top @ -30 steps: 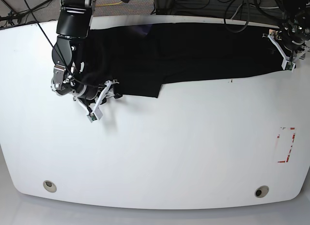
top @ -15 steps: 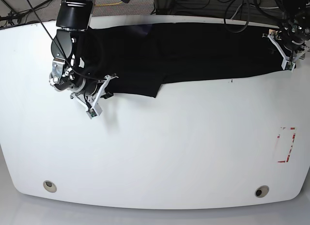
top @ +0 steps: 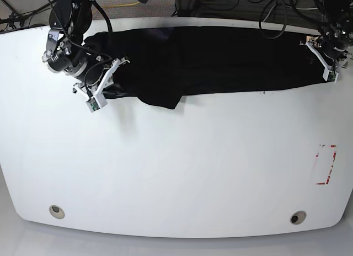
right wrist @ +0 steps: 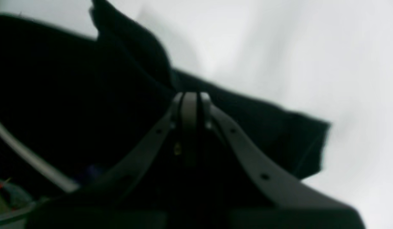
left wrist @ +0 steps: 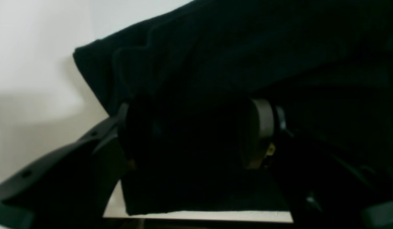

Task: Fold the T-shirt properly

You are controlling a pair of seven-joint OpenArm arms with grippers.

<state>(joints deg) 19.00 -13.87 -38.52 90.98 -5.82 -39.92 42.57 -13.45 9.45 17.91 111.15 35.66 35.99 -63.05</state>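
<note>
The black T-shirt (top: 220, 57) lies stretched in a long band along the back of the white table (top: 193, 168). At the shirt's left end my right gripper (top: 113, 82) is shut. In the right wrist view its fingertips (right wrist: 190, 105) press together on a fold of the T-shirt (right wrist: 56, 79). My left gripper (top: 321, 60) sits at the shirt's right end. In the left wrist view it (left wrist: 190, 127) stands open, with the T-shirt (left wrist: 247, 47) filling the gap between its fingers (left wrist: 261, 127).
A red tape mark (top: 325, 165) is on the table at the right. Two round fittings (top: 55, 211) (top: 298, 217) sit near the front edge. Cables (top: 220, 2) hang behind the table's back edge.
My right gripper has shut and moved up and left toward the table's back, pulling the shirt's lower left edge with it. The left arm has stayed in place.
</note>
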